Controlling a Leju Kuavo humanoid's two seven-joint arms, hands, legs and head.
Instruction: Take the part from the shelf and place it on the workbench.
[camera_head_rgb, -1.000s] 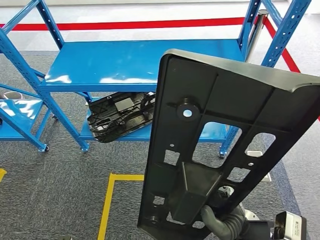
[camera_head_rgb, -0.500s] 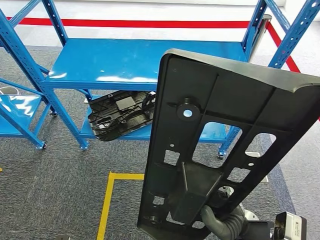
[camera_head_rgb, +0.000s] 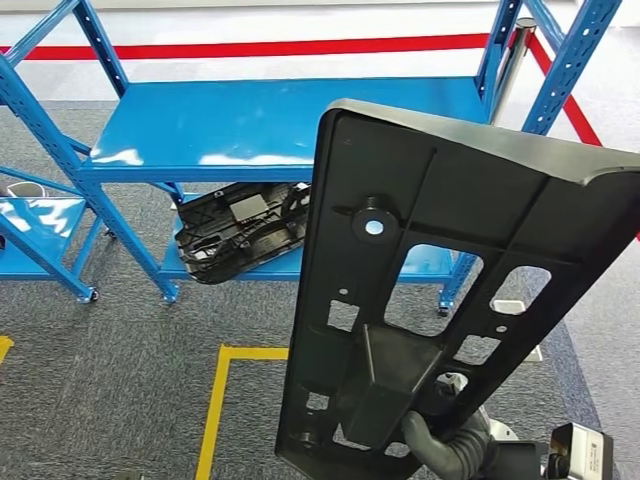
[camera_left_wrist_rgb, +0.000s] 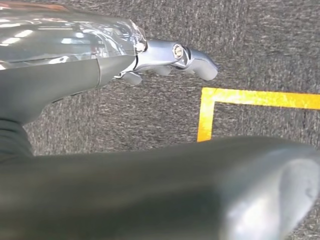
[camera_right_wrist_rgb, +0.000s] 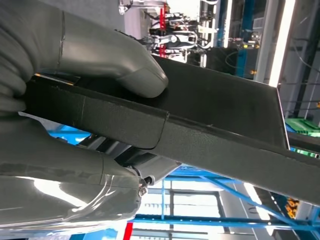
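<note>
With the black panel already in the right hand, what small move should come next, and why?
Probably turn away from the blue shelf and carry on toward the workbench. The right hand grips the black plastic panel at its lower edge, lifted clear of the shelf. Another panel lies on the lower shelf; the left hand holds nothing.

Part (camera_head_rgb: 453, 250): matte black, fine-grained texture on its edge in the right wrist view. Right hand (camera_head_rgb: 445, 445): grey. Left hand (camera_left_wrist_rgb: 177, 55): glossy silver, grey tips. Shelf (camera_head_rgb: 249, 125): bright blue, glossy. Second part (camera_head_rgb: 241, 230) on lower tier: black. Carpet (camera_head_rgb: 113, 370): speckled dark grey. Floor tape (camera_head_rgb: 215, 400): yellow. Far stripe (camera_head_rgb: 264, 47): red.
</note>
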